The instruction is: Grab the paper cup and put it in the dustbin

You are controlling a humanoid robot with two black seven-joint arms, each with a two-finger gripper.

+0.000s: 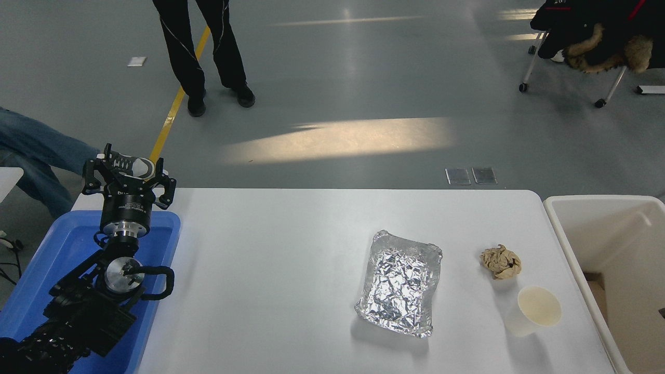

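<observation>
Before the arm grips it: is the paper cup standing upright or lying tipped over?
Upright. The paper cup stands on the table with its round rim facing up, showing its cream inside.

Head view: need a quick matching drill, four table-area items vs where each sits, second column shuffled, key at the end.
Items:
1. paper cup
2. foil tray
3. crumpled paper ball
4. dustbin

Places:
A. off the table's right end
B. middle of the table, right of centre
C. near the right edge, closest to the camera, upright
D. just behind the cup, farther from the camera

Pairs: 1-C, 2-B, 3-D, 4-A
</observation>
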